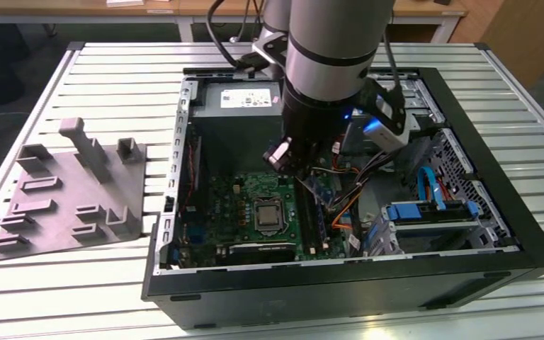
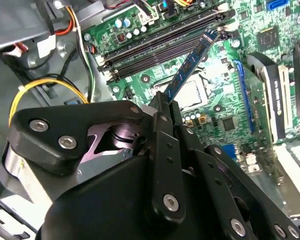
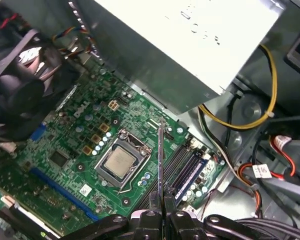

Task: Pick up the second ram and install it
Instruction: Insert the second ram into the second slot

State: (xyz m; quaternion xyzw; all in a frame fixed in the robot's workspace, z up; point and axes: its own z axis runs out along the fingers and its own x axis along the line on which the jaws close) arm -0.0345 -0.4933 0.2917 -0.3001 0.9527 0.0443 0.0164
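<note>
One desk point(image 1: 111, 57) carries one open computer case point(image 1: 348, 290) and one grey holder tray point(image 1: 64, 205). One robot arm point(image 1: 333, 49) reaches into the case. It ends in one gripper point(image 2: 165, 100) with two jaws, and one memory stick, the second ram point(image 2: 190, 65), is pinched between them. Inside lies one green motherboard point(image 3: 75, 130). It carries one silver processor chip point(image 3: 121, 164) in one socket, one long blue slot point(image 3: 60, 191), and a bank of black memory slots point(image 2: 155, 46) whose number cannot be told for sure. There is also one silver power supply box point(image 3: 180, 45), one black fan point(image 3: 20, 95) and one yellow cable loop point(image 2: 47, 81).
</note>
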